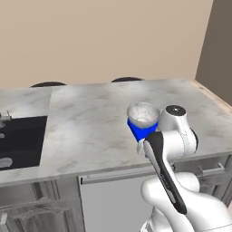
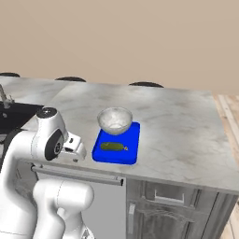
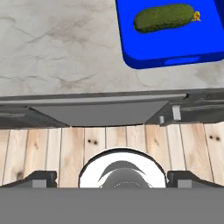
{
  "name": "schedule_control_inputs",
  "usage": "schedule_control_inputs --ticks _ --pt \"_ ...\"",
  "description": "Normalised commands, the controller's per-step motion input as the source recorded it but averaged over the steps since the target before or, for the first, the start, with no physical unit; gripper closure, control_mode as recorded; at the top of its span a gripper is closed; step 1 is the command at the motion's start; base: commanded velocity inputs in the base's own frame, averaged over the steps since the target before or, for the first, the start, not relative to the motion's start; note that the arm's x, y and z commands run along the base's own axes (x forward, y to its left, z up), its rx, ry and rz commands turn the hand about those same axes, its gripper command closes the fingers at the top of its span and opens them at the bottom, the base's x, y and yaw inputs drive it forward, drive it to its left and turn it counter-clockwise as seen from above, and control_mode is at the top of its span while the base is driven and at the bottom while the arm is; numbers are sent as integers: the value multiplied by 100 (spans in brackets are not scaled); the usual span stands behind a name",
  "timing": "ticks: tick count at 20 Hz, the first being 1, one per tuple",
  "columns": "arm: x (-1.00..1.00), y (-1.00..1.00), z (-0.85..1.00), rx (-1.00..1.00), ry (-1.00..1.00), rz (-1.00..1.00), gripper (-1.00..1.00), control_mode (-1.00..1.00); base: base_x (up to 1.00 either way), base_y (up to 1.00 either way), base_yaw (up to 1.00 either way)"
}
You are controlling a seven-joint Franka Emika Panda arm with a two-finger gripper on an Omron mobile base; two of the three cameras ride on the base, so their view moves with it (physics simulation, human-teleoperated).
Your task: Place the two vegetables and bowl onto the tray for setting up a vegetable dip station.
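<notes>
The blue tray (image 2: 132,142) lies near the counter's front edge. A dark green cucumber (image 2: 113,146) rests on its near half, also in the hand view as the cucumber (image 3: 164,17) on the tray (image 3: 175,54) at the upper right. The speckled bowl (image 2: 114,120) stands on the tray's far end; from the left, the bowl (image 1: 142,114) and tray (image 1: 141,131) sit just behind my arm. My gripper (image 2: 76,153) hangs left of the tray, off the counter's front edge and pointing down. Its fingertips (image 3: 41,177) stand wide apart, open, with nothing between them.
A dark sink (image 1: 22,140) is set into the marble counter (image 1: 90,122) at the far left. Below the counter's front edge are a grey appliance front (image 3: 100,111) and the wooden floor (image 3: 65,148). Dark stool tops (image 1: 47,84) show behind the counter.
</notes>
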Motion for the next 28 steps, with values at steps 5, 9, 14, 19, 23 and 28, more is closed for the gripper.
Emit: schedule_control_inputs --ticks 5,9,14,19,23,28 --pt "0 0 0 0 0 0 -100 100 -3 66 0" --pt "0 0 0 0 0 0 -100 100 0 70 0" --pt "0 0 0 0 0 0 -100 100 0 74 0" --pt "0 0 0 0 0 0 -100 100 0 73 0" --pt "0 0 0 0 0 0 -100 100 0 72 0" --pt "0 0 0 0 0 0 -100 100 1 70 0"
